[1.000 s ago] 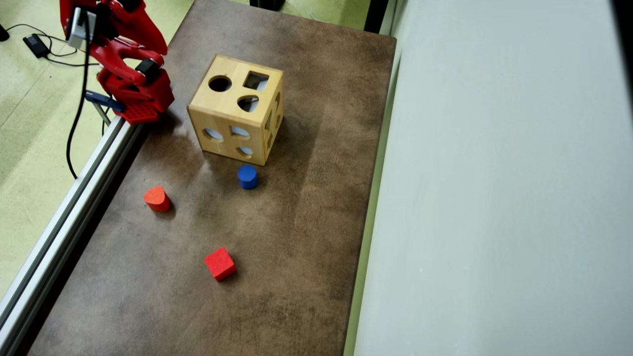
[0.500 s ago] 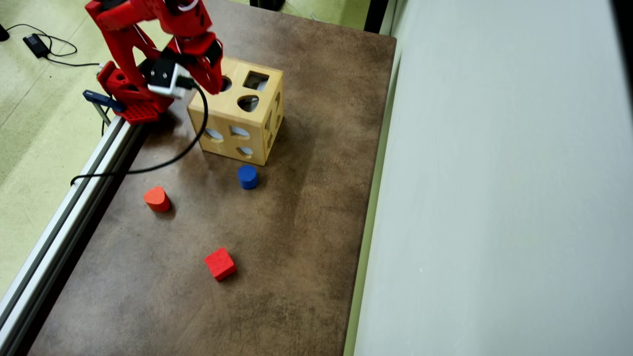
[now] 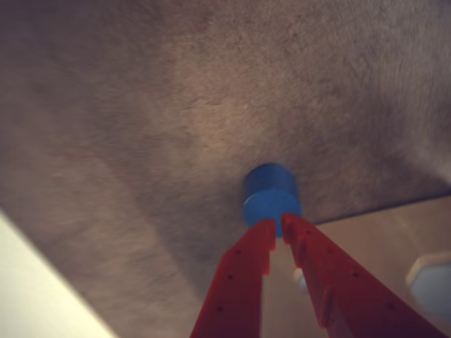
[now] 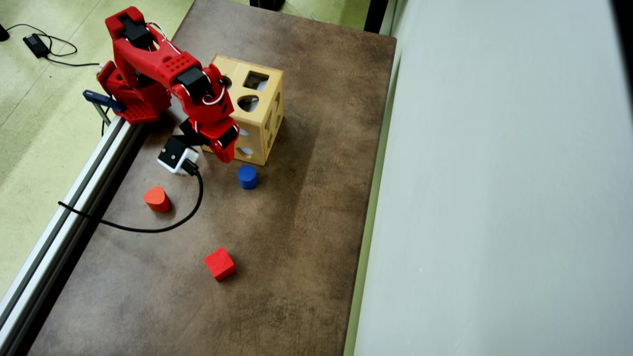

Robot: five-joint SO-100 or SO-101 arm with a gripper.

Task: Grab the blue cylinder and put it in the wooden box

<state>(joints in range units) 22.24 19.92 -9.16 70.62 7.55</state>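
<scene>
The blue cylinder [image 4: 247, 176] stands upright on the brown table, just in front of the wooden box [image 4: 259, 116]. My red gripper [image 4: 226, 155] hangs over the box's front left corner, up and to the left of the cylinder and apart from it. In the wrist view the gripper [image 3: 278, 223] points at the blue cylinder [image 3: 270, 193], which lies beyond the tips. Its fingers are shut, with only a thin slit between them and nothing held. A light face of the wooden box [image 3: 384, 236] fills the lower right of that view.
A red rounded block [image 4: 157, 199] and a red cube [image 4: 220, 263] lie nearer the table's front. An aluminium rail [image 4: 69, 207] runs along the left edge, and a grey wall [image 4: 494, 198] bounds the right. A black cable [image 4: 148, 229] loops from the white wrist camera [image 4: 175, 154].
The arm has swung out from its base, over the box's left side, and down towards the blue cylinder. The blocks and the box have not moved.
</scene>
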